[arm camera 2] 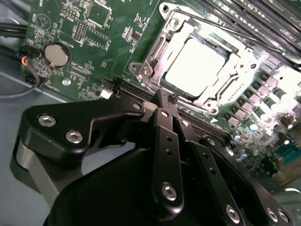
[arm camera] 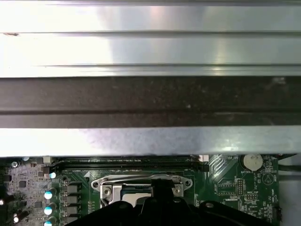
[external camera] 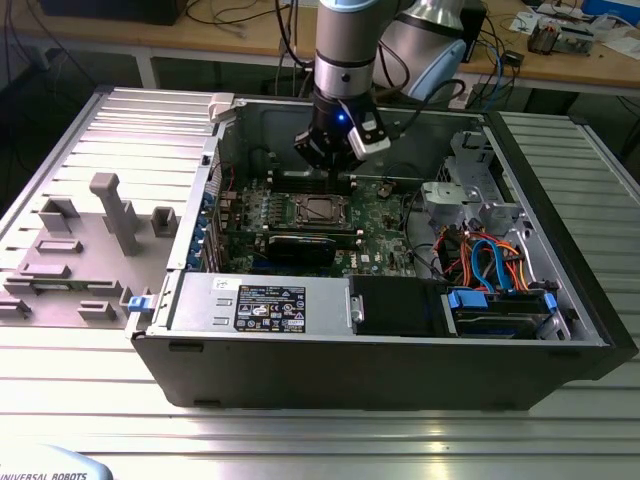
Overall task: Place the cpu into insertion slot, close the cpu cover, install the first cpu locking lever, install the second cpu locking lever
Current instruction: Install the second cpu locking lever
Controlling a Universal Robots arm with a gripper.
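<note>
second wrist view has the cpu (arm camera 2: 196, 66) seated in the insertion slot (arm camera 2: 157, 52) mid-motherboard, cpu cover (arm camera 2: 225, 87) down around it. tool (arm camera 2: 165, 101), fingers pressed together and holding nothing, hovers beside the socket's edge; whether the locking levers are latched i cannot tell.

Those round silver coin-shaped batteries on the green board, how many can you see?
1. A single coin battery sits on the green board, off to one side of the insertion slot; the first wrist view shows the same one. The tool hides part of the board, so another could be covered.
</note>
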